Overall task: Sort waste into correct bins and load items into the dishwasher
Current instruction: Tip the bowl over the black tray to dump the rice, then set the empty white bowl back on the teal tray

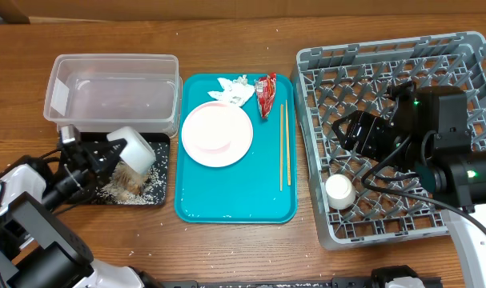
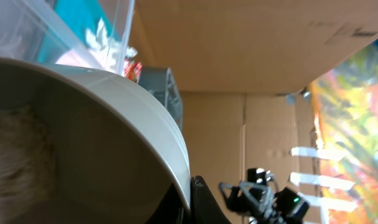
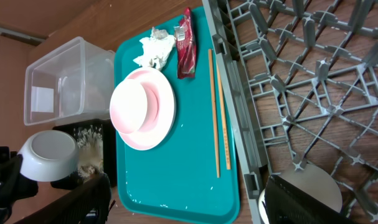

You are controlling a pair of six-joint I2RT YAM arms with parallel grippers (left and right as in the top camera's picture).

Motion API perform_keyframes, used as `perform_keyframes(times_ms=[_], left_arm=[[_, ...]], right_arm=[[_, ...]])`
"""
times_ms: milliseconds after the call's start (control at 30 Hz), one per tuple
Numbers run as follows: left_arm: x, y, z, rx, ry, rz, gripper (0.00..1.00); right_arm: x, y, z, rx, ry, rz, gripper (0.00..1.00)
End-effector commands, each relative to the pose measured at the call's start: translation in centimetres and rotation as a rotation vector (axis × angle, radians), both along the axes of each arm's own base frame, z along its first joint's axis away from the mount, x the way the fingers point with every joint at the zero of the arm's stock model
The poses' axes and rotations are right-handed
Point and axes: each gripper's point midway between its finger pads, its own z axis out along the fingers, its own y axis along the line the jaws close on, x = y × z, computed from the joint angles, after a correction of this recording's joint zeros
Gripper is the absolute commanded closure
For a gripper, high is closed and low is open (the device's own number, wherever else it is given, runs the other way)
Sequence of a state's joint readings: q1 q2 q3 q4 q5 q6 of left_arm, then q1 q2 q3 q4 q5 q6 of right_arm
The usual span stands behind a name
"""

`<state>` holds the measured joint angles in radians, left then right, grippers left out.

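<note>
The grey dish rack (image 1: 467,48) sits just right of the teal tray (image 1: 226,200), my reference for everything else. My right gripper (image 1: 348,131) hangs over the rack with its jaws spread and nothing in them. Left of the teal tray stands the clear tub (image 1: 114,60), with the black tray (image 1: 161,144) in front of it.

On the teal tray's left half lies the pink plate (image 1: 243,128) with the smaller pink dish (image 1: 209,136) on top. Both look rigid and glossy, so I judge a rim pinch safest.

My left gripper (image 1: 106,152) is clamped on the rim of the white bowl (image 1: 133,146), held tipped over the black tray. The bowl looks hard and smooth (likely slick where food touched it), so I would keep that rim grip firm.

The chopsticks (image 1: 283,144) lie along the teal tray's right edge. They are thin, stiff and light, and are best taken mid-length as a pair. The napkin (image 1: 233,90) and red wrapper (image 1: 266,92) sit at the tray's far edge, both soft and crushable, so I can take them anywhere.

The white cup (image 1: 339,192) is already in the rack, right of the tray. Rice scraps (image 1: 126,186) are heaped in the black tray, too loose to pinch.
</note>
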<state>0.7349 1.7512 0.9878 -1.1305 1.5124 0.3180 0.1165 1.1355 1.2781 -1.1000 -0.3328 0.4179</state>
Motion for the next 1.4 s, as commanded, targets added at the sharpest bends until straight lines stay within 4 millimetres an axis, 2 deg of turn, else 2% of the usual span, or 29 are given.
perform_keyframes(times_ms=[0, 467, 533, 733, 1000, 1067, 1200, 1367], left_arm=[[0.1, 0.9, 1.0, -0.046, -0.044, 0.047, 0.96], [-1.2, -0.2, 0.6, 0.001, -0.009, 0.016, 0.96], [-1.8, -1.1, 0.1, 0.052, -0.008, -0.029, 0.96], [-3.0, -5.7, 0.0, 0.168, -0.026, -0.259, 0.96], [-1.6, -14.4, 1.9, 0.265, -0.09, -0.608, 0.96], [-1.3, -16.8, 0.8, 0.356, 0.0, -0.706, 0.96], [-0.9, -19.3, -3.7, 0.689, 0.249, -0.767, 0.96], [-2.5, -22.4, -6.5, 0.97, 0.357, -0.796, 0.96]], right_arm=[[0.2, -0.1, 0.4, -0.001, -0.016, 0.0, 0.19], [0.2, -0.1, 0.4, 0.0, -0.015, 0.001, 0.19], [0.2, -0.1, 0.4, 0.0, -0.015, 0.001, 0.19], [0.2, -0.1, 0.5, 0.0, -0.019, 0.001, 0.19], [0.4, -0.1, 0.6, 0.001, -0.026, 0.001, 0.19], [0.4, -0.1, 0.6, 0.001, -0.026, 0.0, 0.18], [0.4, -0.1, 0.6, 0.001, -0.026, 0.0, 0.18], [0.2, -0.1, 0.5, 0.0, -0.017, 0.001, 0.18]])
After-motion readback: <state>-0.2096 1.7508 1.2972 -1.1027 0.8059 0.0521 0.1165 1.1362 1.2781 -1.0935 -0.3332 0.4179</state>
